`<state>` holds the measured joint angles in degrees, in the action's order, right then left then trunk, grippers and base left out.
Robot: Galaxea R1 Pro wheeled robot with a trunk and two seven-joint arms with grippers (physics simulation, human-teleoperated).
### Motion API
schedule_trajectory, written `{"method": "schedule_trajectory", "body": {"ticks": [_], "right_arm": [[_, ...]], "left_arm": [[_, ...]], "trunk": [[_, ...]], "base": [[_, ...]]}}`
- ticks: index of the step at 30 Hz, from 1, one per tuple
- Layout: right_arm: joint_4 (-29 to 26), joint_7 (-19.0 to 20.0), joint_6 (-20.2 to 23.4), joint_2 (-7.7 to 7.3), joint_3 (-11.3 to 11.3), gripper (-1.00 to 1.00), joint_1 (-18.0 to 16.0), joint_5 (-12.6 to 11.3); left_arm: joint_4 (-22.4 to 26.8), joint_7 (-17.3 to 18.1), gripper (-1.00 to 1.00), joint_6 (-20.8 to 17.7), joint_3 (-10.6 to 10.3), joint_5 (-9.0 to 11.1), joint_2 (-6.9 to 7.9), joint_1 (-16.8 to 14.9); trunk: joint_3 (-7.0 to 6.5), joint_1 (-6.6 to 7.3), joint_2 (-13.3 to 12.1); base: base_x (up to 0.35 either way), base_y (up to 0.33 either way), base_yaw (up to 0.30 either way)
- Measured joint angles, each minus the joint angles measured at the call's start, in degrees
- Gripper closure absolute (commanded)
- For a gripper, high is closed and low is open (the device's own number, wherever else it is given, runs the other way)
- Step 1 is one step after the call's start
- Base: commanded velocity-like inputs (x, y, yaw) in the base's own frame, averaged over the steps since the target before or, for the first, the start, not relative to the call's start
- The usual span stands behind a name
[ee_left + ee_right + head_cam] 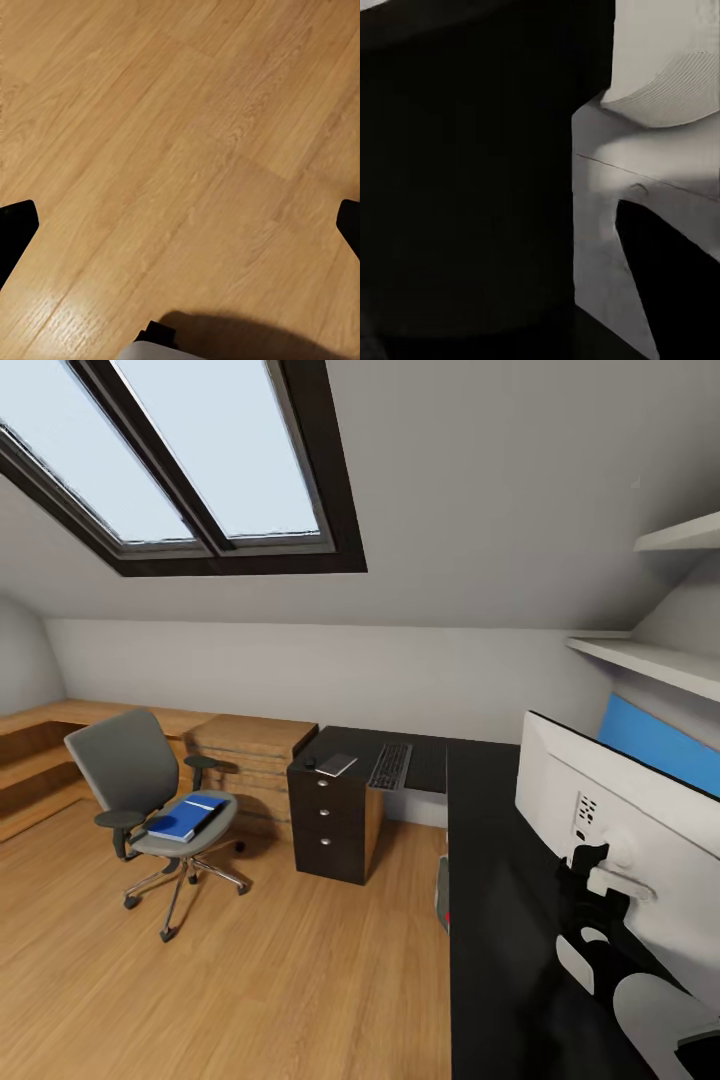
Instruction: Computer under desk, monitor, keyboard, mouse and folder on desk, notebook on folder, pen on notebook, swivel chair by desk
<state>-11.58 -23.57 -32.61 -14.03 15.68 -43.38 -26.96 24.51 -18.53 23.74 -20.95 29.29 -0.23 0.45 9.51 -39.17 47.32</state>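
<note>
A wide monitor (640, 810) stands on the near right part of a glossy black L-shaped tabletop (500, 920), its white back facing the camera. The right claw (590, 865) is at the mount on the monitor's back, just above the stand; whether it is spread or pinching cannot be told. The right wrist view shows the white stand (607, 225) and monitor back close up against the black tabletop.

On the far arm of the tabletop lie a slim keyboard (390, 766), a small dark grey notebook (337, 764) to its left, and a small dark item at the notebook's left edge, too small to name. A black 3-drawer unit (330, 820) sits below them. A blue back panel (660, 745) runs behind the monitor, with 2 white shelves (650, 655) above. Part of a light grey computer (441, 890) shows on the floor under the tabletop.

To the left, well apart from the tabletop, a grey swivel chair (150, 800) stands on the light wood floor (250, 980), with a bright blue folder (187, 817) on its seat. A wooden dresser (250, 755) stands behind it, under a skylight (170, 450).

The left wrist view shows the left claw (180, 225) spread wide over bare floor planks, its dark fingertips (15, 225) at either edge.
</note>
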Motion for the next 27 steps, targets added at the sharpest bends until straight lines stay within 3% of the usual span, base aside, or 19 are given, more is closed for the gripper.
{"method": "schedule_trajectory", "body": {"ticks": [17,27], "right_arm": [[0.1,0.0,0.0,0.00,0.0,-1.00,0.0,0.0],[-0.2,-0.1,0.0,0.09,0.0,-1.00,0.0,0.0]], "left_arm": [[0.0,0.0,-1.00,0.1,0.0,0.0,0.00,0.0],[0.0,0.1,-1.00,0.1,0.1,0.0,0.04,0.0]], "trunk": [[0.00,0.00,0.0],[0.00,-0.03,0.0]], "base": [[-0.005,0.000,0.000],[-0.272,0.000,0.000]]}}
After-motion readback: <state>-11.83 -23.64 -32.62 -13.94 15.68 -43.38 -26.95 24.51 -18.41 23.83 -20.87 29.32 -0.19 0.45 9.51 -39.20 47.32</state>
